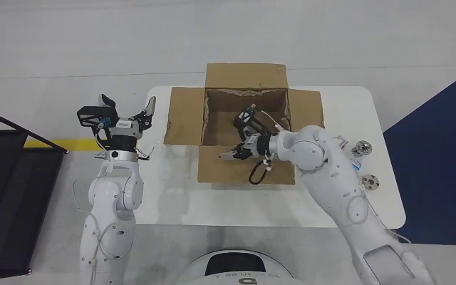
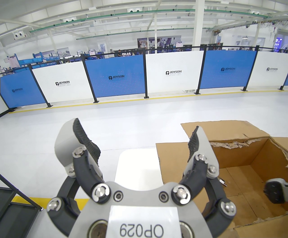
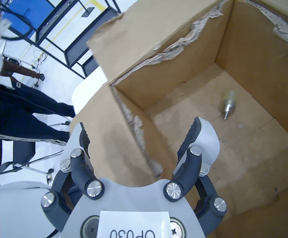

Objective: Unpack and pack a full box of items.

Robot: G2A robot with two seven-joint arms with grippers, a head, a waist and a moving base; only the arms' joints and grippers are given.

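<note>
Right gripper [image 3: 140, 124]: fingers spread and empty, low down by the box's near wall.
Left gripper [image 2: 136, 126]: also spread and empty, at the table [image 1: 214, 203]'s left edge.
Box floor: one small metal part [image 3: 229, 103] lies there.
Table's right edge: round metal pieces [image 1: 363, 148] lie outside the box.
Progress: unpacking looks nearly finished, and repacking has not begun.

Lighting is bright and even, coming from the ceiling [image 2: 112, 20] above the box [image 1: 246, 125]. The box interior is mildly shaded, with no glare. The fence [image 2: 175, 74] behind the box bows toward the frame edges.
</note>
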